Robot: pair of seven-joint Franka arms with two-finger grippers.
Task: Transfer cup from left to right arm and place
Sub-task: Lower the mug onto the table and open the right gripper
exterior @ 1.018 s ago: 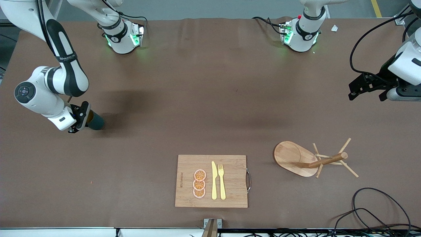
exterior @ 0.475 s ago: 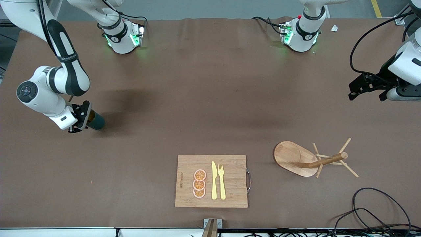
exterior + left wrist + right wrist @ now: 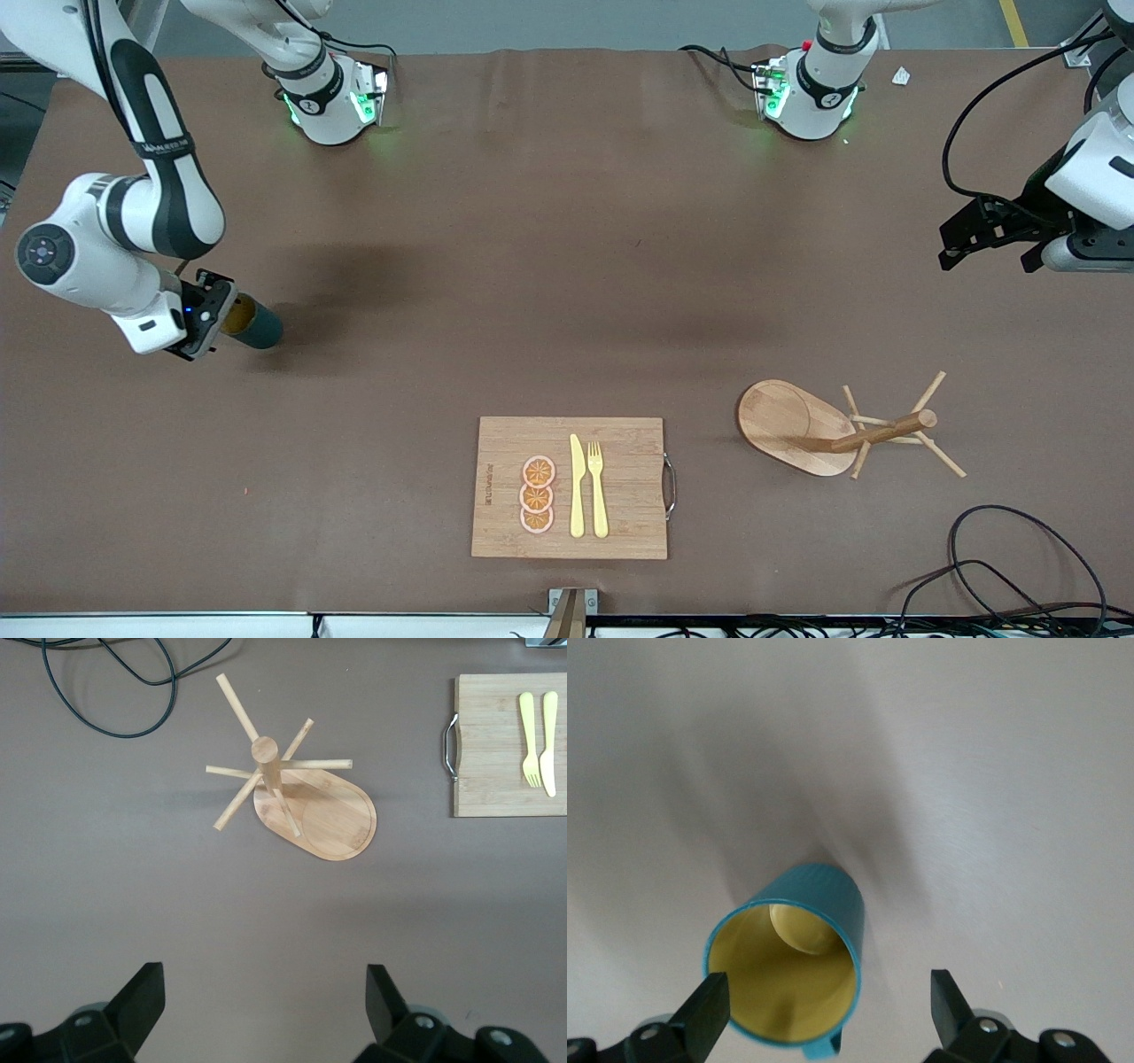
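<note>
small dark teal cup (image 3: 793, 961), round and slightly tapered, with a smooth tan-yellow inside and a bit of loop handle at the rim. stands upright on the bench (image 3: 549, 292) near the edge at the right arm's end, about midway between the robots' edge and the front camera's edge. right gripper (image 3: 824, 1010) just above the cup's mouth, fingers (image 3: 709, 1005) spread wide, one over the rim and the other well clear of the wall, gripping nothing. left gripper (image 3: 266, 1005) up in the air over the bench near the edge at the left arm's end, black fingers (image 3: 142, 997) wide apart and empty, arm waiting. matte brown covering on the bench, faintly creased. rectangular bamboo cutting board (image 3: 625, 514) with a metal handle by the front camera's edge, carrying three orange slices (image 3: 537, 494), a pale yellow plastic knife (image 3: 577, 486) and fork (image 3: 598, 487) side by side. wooden mug tree (image 3: 850, 430), oval base and slim round pegs, toward the left arm's end. black cable (image 3: 1010, 567) looped at the corner there.
</note>
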